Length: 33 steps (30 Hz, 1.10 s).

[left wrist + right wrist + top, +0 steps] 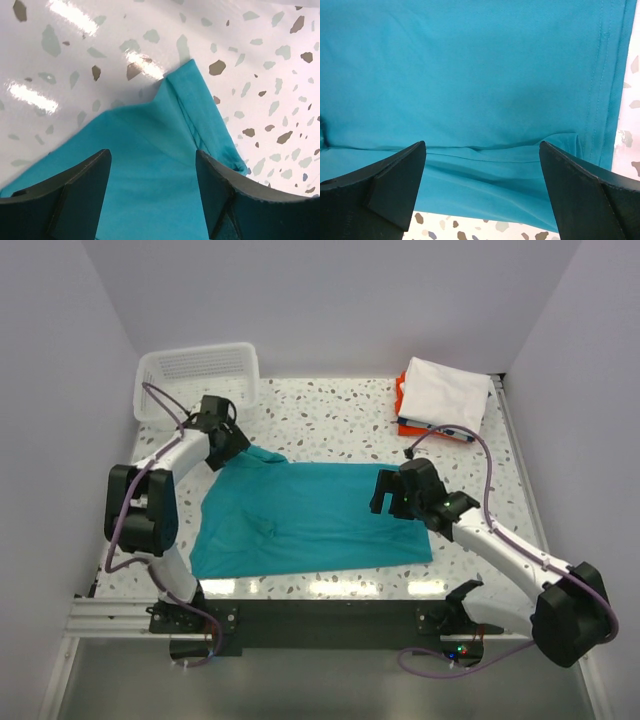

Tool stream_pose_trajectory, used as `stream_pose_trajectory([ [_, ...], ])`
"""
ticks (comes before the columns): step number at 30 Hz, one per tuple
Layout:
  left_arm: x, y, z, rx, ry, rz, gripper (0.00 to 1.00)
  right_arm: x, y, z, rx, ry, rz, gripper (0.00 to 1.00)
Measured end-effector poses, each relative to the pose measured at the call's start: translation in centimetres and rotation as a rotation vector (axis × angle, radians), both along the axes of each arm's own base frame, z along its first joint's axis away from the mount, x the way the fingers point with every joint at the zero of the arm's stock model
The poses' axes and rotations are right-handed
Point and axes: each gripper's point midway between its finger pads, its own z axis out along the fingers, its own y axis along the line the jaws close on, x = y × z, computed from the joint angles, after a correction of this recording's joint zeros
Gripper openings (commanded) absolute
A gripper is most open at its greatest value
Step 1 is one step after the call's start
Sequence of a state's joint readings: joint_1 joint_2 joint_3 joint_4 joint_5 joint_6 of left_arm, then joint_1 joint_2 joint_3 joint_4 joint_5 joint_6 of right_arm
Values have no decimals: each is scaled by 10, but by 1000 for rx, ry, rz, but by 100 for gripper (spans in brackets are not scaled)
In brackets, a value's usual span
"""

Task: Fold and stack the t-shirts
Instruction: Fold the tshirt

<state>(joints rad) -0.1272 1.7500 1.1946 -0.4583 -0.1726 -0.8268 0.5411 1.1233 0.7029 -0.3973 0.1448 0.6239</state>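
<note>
1. the teal shirt (300, 525) lies spread flat mid tabletop (340, 420), between the arms.
2. the left arm (175, 453) bends sharply at the elbow and reaches to the shirt's far left corner. the left jaws stand wide open over the sleeve (200, 115), holding nothing.
3. the right arm (505, 550) stretches low and leftward to the shirt's right edge. the right jaws are wide open over the cloth, empty.
4. a folded white shirt (445, 390) tops an orange one (402, 400) at the far right corner.
</note>
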Motion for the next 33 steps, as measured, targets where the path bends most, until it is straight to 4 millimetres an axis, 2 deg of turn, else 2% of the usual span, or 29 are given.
stream_pose_trajectory([
  [3, 8, -4, -1, -15, -4, -20, 70, 1, -2, -2, -15, 1, 4, 99],
  [8, 10, -25, -2, -66, -13, -74, 70, 2, -5, -6, -39, 6, 1, 99],
  [15, 14, -79, -13, -120, 7, -171, 66, 2, -6, -10, -52, 15, 6, 99],
  [19, 20, -95, -25, -140, 30, -182, 58, 2, -7, -10, -59, 13, 8, 99],
  [23, 29, -103, -28, -151, 30, -178, 50, 3, -10, -10, -74, 6, -1, 99],
  [31, 35, -108, -25, -171, 20, -159, 28, 5, -17, -5, -98, -20, -19, 99],
  [32, 37, -108, -25, -172, 18, -158, 27, 6, -18, -5, -102, -22, -18, 99],
  [33, 38, -109, -25, -172, 17, -159, 22, 6, -18, -5, -103, -22, -19, 99],
])
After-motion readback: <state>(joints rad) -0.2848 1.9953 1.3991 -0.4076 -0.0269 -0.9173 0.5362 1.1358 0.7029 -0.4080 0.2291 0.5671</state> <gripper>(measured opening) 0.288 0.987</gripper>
